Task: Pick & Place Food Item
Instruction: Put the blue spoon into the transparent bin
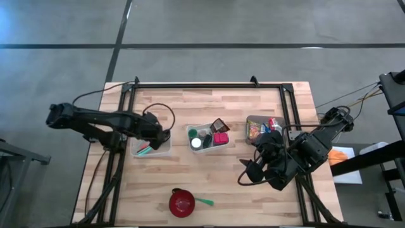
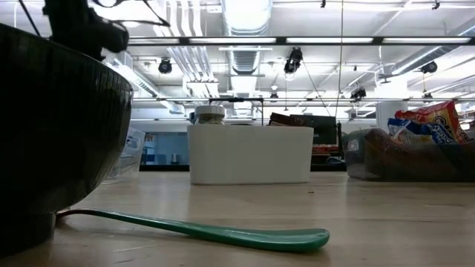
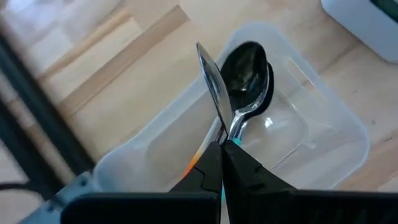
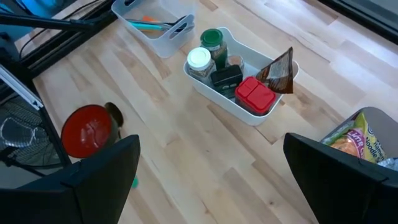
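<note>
A white bin (image 1: 207, 136) in the middle of the table holds food items: a green-lidded jar (image 4: 211, 38), a white-lidded jar (image 4: 199, 59), a red box (image 4: 255, 94) and a brown packet (image 4: 278, 71). My left gripper (image 3: 222, 149) is shut over the right end of a clear bin (image 1: 150, 147) with a metal spoon (image 3: 247, 68) and other utensils in it. My right gripper (image 1: 253, 171) hangs open above the table's right part, right of the red bowl (image 1: 181, 202), with nothing between its fingers. My left gripper's shut fingertips (image 3: 214, 163) point steeply down at the handle ends of the spoon and a second metal utensil (image 3: 211, 74) in the clear bin. The fingers hide those ends, so I cannot tell whether they touch.
A green spoon (image 2: 223, 233) lies on the table beside the red bowl near the front edge. A grey bin of snack bags (image 1: 262, 128) stands at the right. A black frame (image 1: 209, 86) runs along the table's far and side edges. Bare wood lies between the bowl and the bins.
</note>
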`<action>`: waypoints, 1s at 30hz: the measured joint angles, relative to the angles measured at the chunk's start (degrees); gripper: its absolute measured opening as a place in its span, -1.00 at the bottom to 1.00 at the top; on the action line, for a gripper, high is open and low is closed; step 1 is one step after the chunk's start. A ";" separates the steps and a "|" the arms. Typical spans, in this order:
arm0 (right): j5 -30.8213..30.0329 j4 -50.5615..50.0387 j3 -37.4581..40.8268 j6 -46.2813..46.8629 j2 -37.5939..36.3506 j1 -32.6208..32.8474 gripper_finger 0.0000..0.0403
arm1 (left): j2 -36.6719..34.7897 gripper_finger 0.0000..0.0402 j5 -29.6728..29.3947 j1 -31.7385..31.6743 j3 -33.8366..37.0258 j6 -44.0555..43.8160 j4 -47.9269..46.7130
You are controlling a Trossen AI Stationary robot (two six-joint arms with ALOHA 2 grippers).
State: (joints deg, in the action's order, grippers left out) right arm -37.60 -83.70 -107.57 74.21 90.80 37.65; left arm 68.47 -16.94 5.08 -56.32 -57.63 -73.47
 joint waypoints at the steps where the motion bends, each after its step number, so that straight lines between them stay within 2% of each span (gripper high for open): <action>1: -0.02 0.00 0.00 0.25 0.00 0.00 0.96 | -0.40 -1.00 0.14 -0.04 1.53 0.80 1.84; 11: -0.04 0.00 0.00 2.49 0.11 0.00 0.96 | -0.49 -1.00 5.25 -1.39 12.46 7.21 14.83; 18: -0.04 0.06 0.46 3.65 0.11 -0.04 0.96 | -0.37 -1.00 9.02 -5.10 15.58 12.38 17.30; 30: 0.07 0.35 2.49 8.05 0.15 -0.04 0.96 | -0.33 -1.00 10.86 -7.71 19.31 14.34 21.87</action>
State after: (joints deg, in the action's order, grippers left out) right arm -37.54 -83.35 -105.08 82.26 90.96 37.60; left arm 68.14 -6.07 -2.63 -37.01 -43.29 -51.60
